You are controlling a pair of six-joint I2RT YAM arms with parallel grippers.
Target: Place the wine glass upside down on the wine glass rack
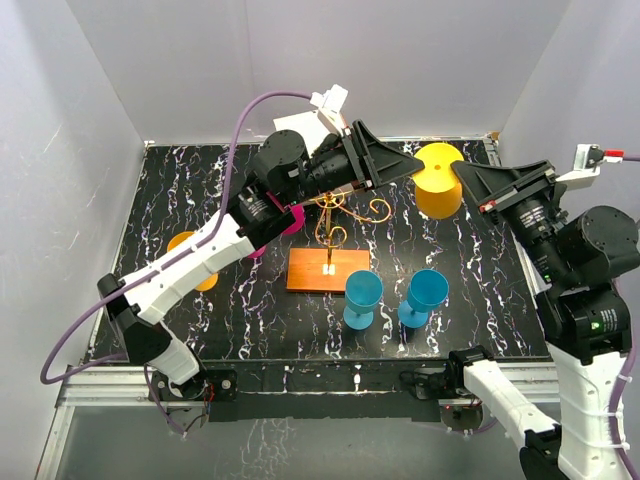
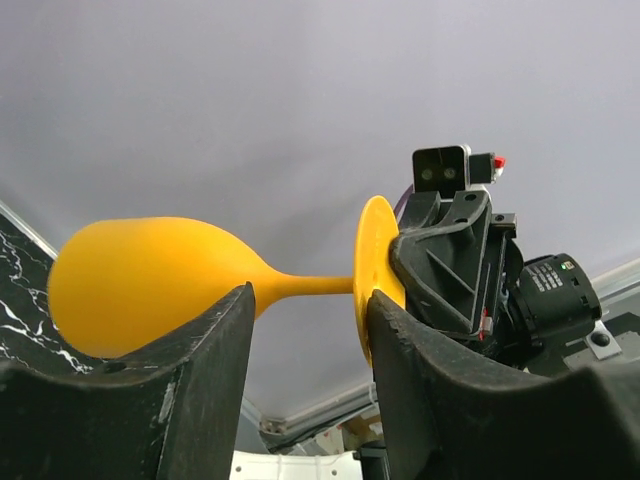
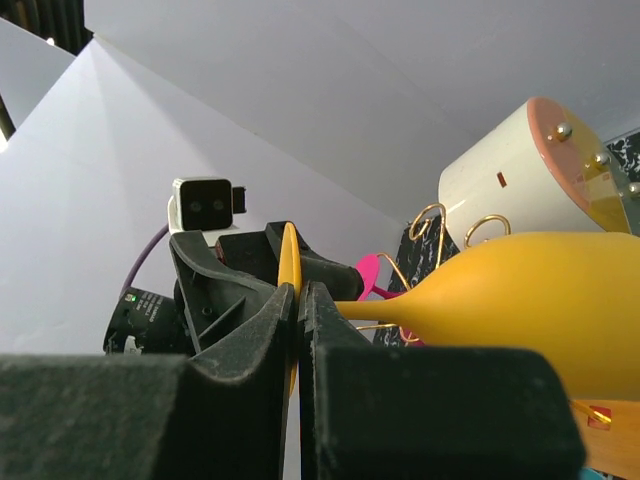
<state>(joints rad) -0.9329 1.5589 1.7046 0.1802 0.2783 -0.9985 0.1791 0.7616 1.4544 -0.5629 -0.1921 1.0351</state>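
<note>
Progress is partial: my right pincer (image 3: 297,300) clenches the wine glass (image 3: 530,300) by its foot, my left pincer (image 2: 312,305) gapes around the foot's rim. Hanging it inverted on the wine glass rack (image 1: 320,272) remains.

Yellow wine glass (image 1: 438,182) upside down, aloft; gold wine glass rack (image 1: 322,271) upright, beside it.
</note>
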